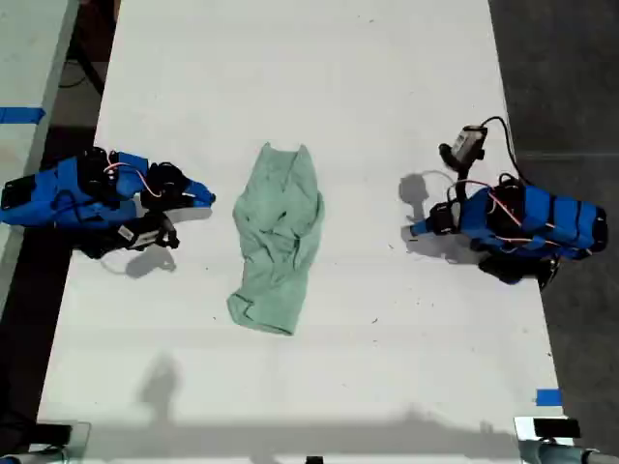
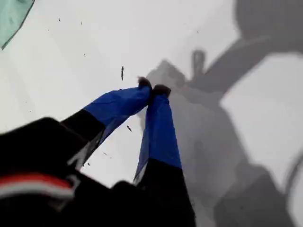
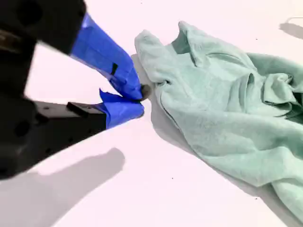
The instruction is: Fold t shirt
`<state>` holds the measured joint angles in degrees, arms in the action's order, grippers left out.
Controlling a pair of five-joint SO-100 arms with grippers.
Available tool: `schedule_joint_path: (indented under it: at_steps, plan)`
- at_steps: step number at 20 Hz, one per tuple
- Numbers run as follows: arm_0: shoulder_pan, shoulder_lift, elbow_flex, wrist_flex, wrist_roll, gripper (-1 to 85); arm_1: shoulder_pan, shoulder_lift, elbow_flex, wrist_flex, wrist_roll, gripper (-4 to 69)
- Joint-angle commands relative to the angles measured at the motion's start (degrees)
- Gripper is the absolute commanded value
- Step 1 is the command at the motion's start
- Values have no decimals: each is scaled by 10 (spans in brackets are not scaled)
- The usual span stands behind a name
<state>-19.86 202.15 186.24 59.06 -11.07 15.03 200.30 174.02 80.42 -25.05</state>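
Observation:
The t shirt [image 1: 279, 237] is a pale mint-green garment lying bunched and wrinkled, lengthwise, in the middle of the white table [image 1: 319, 77]. My second gripper [image 1: 206, 198] lies at the exterior view's left, its blue fingers together and empty. In the second wrist view this gripper [image 3: 141, 100] sits just short of the t shirt [image 3: 222, 109] edge. My first gripper [image 1: 418, 229] rests at the exterior view's right, farther from the cloth. Its tips meet on bare table [image 2: 152, 88], and only a corner of the t shirt [image 2: 12, 16] shows there.
Dark floor [image 1: 561, 77] borders the table along the exterior view's right. A blue tape mark [image 1: 548, 396] sits near the table's lower right corner in that view, another blue tape strip [image 1: 19, 114] on the surface beyond the table's left side. Arm shadows fall on the table.

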Motion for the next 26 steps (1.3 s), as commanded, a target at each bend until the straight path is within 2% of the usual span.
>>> schedule_joint_path:
  at_steps: [1, 10, 13, 15, 17, 20, 22, 23, 25, 26]
  plan:
    - [-38, 37, 23, -8, 134, -3, -4, 5, 21, 3, 10, 21]
    - [-35, 37, 23, -8, 130, -3, -10, 5, 21, 3, 18, 21]
    - [25, 38, 22, -10, 15, -3, -52, -12, -11, 20, 136, 21]
    - [71, 34, -13, -42, -42, -3, -80, -44, -47, -4, 189, 21]
    - [88, -72, -113, -29, -54, -3, -93, -204, -160, -36, 215, 21]
    - [130, -369, -356, -20, -50, -3, -154, -565, -447, -64, 216, 21]
    - [156, -534, -530, 25, -55, 22, -200, -787, -687, -26, 214, 19]
    - [170, -631, -624, 85, -85, 82, -222, -902, -825, 22, 214, 17]
    - [212, -849, -829, 238, -135, 217, -264, -1124, -1114, 110, 190, 92]
    - [235, -933, -908, 279, -138, 265, -279, -1209, -1231, 135, 177, 158]
